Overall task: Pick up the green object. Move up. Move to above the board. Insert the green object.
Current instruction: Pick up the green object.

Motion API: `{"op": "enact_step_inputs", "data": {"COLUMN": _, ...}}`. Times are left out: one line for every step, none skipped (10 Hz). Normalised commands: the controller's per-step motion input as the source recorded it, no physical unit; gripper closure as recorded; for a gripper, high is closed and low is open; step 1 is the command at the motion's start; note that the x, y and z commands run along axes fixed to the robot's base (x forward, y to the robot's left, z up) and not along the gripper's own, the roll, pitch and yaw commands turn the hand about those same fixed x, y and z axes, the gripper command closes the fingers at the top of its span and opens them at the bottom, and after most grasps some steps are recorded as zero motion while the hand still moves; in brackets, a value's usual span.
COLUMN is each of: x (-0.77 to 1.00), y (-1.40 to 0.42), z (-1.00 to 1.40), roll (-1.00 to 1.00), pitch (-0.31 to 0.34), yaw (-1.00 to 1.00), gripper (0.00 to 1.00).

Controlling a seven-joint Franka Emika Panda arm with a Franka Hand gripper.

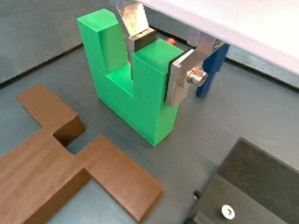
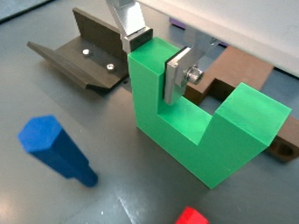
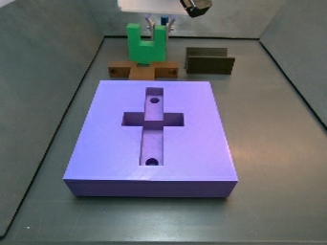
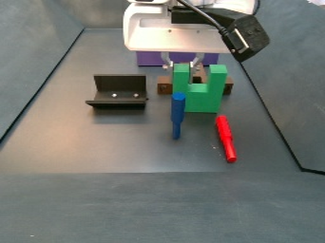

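The green object [image 1: 135, 101] is a bright green U-shaped block that stands on the grey floor with its prongs up. My gripper [image 1: 159, 59] straddles one prong, with a silver finger flat against each side of it; it looks shut on that prong. The same grip shows in a wrist view [image 2: 156, 59] on the green object [image 2: 198, 131]. In a side view the gripper [image 3: 155, 29] and green object [image 3: 143, 43] are beyond the far end of the purple-blue board [image 3: 115, 134]. The other side view shows the gripper [image 4: 191, 65], the green object [image 4: 210, 87] and a strip of the board [image 4: 152, 60] behind.
A brown cross-shaped block [image 1: 70, 171] [image 3: 128, 70] lies beside the green object. The dark fixture [image 2: 87, 57] [image 4: 117, 92] [image 3: 209, 60] stands to one side. A blue block [image 2: 52, 144] [image 4: 180, 114] and a red piece [image 4: 225, 136] lie close by. Grey walls ring the floor.
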Motion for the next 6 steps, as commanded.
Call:
{"op": "enact_step_inputs", "data": {"x": 0.0, "y": 0.0, "z": 0.0, "roll": 0.0, "pitch": 0.0, "yaw": 0.0, "gripper": 1.0}}
{"op": "enact_step_inputs", "data": {"x": 0.0, "y": 0.0, "z": 0.0, "roll": 0.0, "pitch": 0.0, "yaw": 0.0, "gripper": 1.0}}
{"op": "enact_step_inputs", "data": {"x": 0.0, "y": 0.0, "z": 0.0, "roll": 0.0, "pitch": 0.0, "yaw": 0.0, "gripper": 1.0}}
{"op": "enact_step_inputs", "data": {"x": 0.0, "y": 0.0, "z": 0.0, "roll": 0.0, "pitch": 0.0, "yaw": 0.0, "gripper": 1.0}}
{"op": "enact_step_inputs", "data": {"x": 0.0, "y": 0.0, "z": 0.0, "roll": 0.0, "pitch": 0.0, "yaw": 0.0, "gripper": 1.0}}
{"op": "enact_step_inputs", "data": {"x": 0.0, "y": 0.0, "z": 0.0, "roll": 0.0, "pitch": 0.0, "yaw": 0.0, "gripper": 1.0}}
